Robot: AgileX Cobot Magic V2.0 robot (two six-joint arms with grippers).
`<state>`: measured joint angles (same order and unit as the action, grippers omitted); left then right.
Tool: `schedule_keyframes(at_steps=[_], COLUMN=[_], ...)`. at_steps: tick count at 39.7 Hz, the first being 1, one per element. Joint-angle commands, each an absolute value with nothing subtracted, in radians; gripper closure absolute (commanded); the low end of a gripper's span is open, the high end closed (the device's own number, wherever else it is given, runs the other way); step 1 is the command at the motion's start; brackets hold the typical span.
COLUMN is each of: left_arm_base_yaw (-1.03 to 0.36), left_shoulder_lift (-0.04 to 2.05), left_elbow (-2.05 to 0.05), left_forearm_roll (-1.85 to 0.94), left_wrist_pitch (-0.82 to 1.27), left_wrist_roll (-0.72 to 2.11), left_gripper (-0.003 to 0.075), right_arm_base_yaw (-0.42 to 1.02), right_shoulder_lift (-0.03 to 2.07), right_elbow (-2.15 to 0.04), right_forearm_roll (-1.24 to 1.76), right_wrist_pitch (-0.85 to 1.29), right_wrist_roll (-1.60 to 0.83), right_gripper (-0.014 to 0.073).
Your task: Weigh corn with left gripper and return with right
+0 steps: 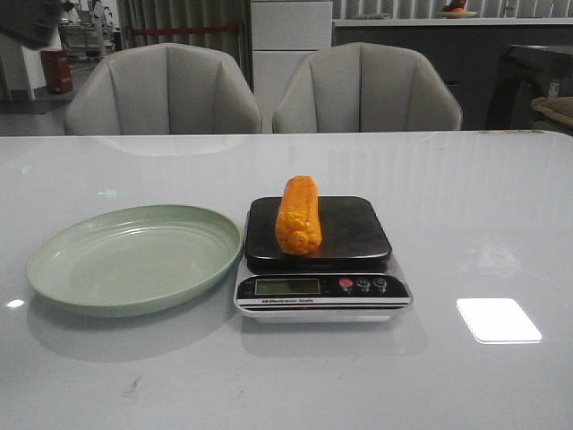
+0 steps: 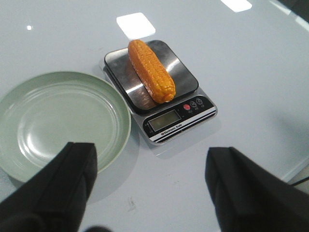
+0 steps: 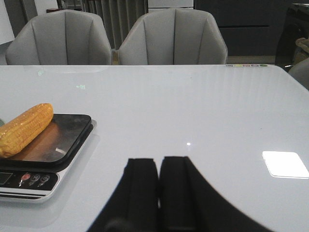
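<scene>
Both grippers appear in their wrist views, cut off by the lower frame edge: the left gripper (image 2: 149, 186) stands wide open and empty, the right gripper (image 3: 158, 186) has its fingers pressed together on nothing. At centre of the front view the corn (image 1: 299, 215) lies lengthwise on the scale (image 1: 322, 291), beside the green plate (image 1: 54, 278). The scale's display is unreadable.

Scale display (image 1: 287, 287) unreadable; plate (image 3: 1, 123) cut off in right wrist view
</scene>
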<state>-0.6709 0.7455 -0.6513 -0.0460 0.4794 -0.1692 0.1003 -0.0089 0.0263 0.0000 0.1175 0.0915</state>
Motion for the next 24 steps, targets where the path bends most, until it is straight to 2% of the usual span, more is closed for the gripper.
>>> schedule_keyframes(at_steps=[1,14,17,24], left_arm_base_yaw=[-0.676,-0.676,-0.676,-0.676], left_shoulder_lift=[0.595,0.129,0.063,0.007], left_elbow=[-0.612,-0.433,-0.414,-0.400], left_forearm_roll=[-0.009,0.057,0.076,0.086], left_wrist_pitch=[0.414,0.451,0.467,0.500], left_wrist_roll=[-0.165,-0.115,-0.115,-0.115], left_gripper=[0.0199,0.0218,0.0302,0.0619], right_arm_base_yaw=[0.094,0.094,0.094,0.094], right_shoulder_lift=[-0.028,-0.028,-0.028,-0.028], right_elbow=[0.036,0.036,0.036,0.036], right_forearm_roll=[-0.007,-0.007,-0.007,0.000], right_wrist_pitch=[0.042,0.036,0.030,-0.039], right_wrist_roll=[0.085,0.085,0.085,0.085], right_gripper=[0.0446,0.0446,0.0446,0.0446])
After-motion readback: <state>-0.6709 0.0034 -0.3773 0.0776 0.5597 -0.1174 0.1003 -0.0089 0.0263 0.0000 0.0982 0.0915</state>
